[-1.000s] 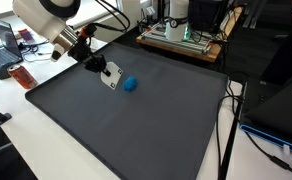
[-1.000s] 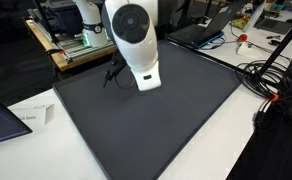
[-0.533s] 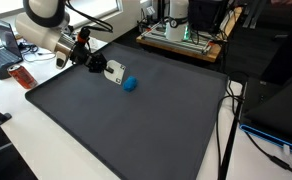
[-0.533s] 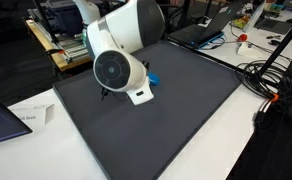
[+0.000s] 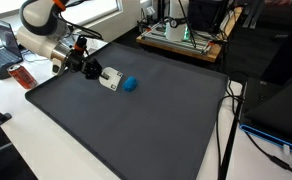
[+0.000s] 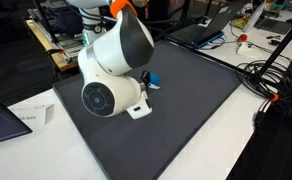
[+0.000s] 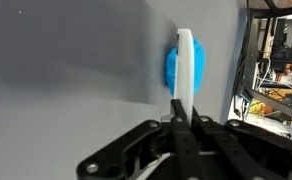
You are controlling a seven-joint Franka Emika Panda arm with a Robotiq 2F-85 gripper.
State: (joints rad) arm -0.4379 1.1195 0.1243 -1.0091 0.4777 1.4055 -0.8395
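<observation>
The white piece (image 7: 185, 62) is pinched edge-on in the tool (image 7: 179, 112), whose fingers are closed tight on its lower end. It hangs low over the grey mat (image 5: 136, 130), near the mat's far corner in an exterior view (image 5: 110, 79). A blue ball (image 5: 131, 84) lies on the mat just beside the piece. In the wrist view the ball (image 7: 170, 66) shows behind it, and whether they touch cannot be told. The mat covers a white worktop (image 5: 26, 130).
</observation>
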